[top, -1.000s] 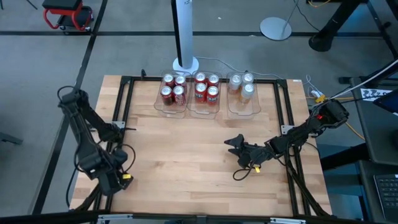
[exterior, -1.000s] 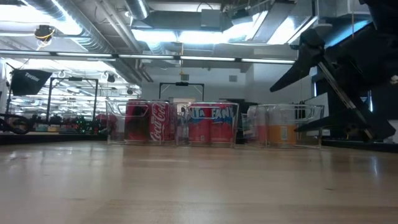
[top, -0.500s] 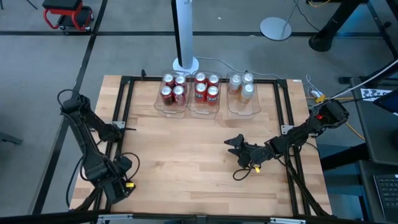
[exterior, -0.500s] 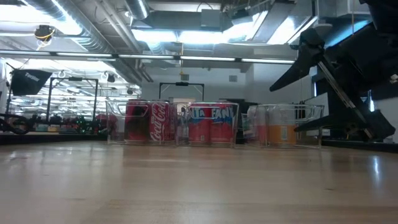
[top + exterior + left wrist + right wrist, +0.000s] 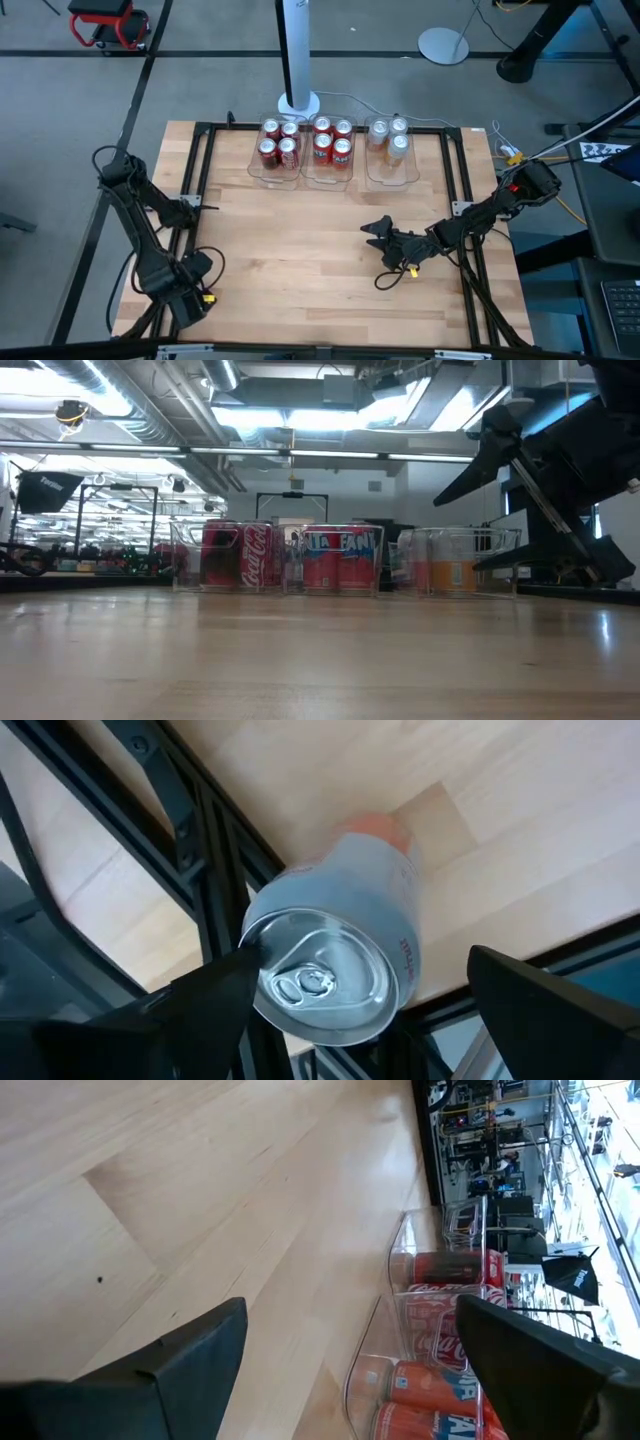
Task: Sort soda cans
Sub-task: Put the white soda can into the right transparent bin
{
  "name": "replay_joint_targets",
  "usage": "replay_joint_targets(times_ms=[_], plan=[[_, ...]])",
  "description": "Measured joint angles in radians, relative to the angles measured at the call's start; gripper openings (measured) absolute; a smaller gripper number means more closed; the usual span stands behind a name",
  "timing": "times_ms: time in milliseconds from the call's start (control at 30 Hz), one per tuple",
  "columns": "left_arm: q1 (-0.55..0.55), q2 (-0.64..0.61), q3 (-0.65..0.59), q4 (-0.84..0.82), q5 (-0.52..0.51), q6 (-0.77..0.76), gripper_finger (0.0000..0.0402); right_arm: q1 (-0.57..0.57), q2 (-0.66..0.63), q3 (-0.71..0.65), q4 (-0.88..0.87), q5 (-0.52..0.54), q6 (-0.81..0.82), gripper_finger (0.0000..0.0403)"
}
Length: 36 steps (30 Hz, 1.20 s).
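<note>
Between open left gripper [image 5: 360, 1010] fingers, a pale soda can [image 5: 335, 955]

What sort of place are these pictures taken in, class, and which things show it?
Probably a robotics lab or workshop: a light wooden table framed by black metal rails, two dark robot arms mounted on it, exposed silver ceiling ducts, and a studio softbox light in the open hall behind.

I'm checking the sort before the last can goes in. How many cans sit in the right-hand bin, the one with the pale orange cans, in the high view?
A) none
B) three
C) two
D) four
B: the high view shows three silver tops in the right-hand bin, while the two red-can bins hold four each.
</note>
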Motion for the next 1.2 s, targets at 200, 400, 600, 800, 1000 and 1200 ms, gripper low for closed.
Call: replay_joint_targets(times_ms=[200,400,600,800,1000,1200], plan=[[0.000,0.000,0.038,-0.013,-0.002,0.018,0.0347,0.000,0.000,0.000,0.003,0.000,0.000,0.0356],[-0.009,-0.001,0.059,-0.097,-0.004,0.002,0.0347,0.000,0.000,0.000,0.004,0.000,0.000,0.0356],[-0.032,-0.001,-0.003,-0.005,-0.011,-0.004,0.0347,0.000,0.000,0.000,0.003,-0.018,0.000,0.0356],[-0.036,-0.002,-0.066,0.036,-0.012,-0.003,0.0347,0.000,0.000,0.000,0.003,-0.018,0.000,0.0356],[-0.027,-0.001,-0.120,0.132,-0.006,0.024,0.0345,0.000,0.000,0.000,0.003,-0.018,0.000,0.0356],[0.022,-0.002,-0.122,0.135,-0.006,0.072,0.0294,0.000,0.000,0.000,0.003,-0.018,0.000,0.0356]])
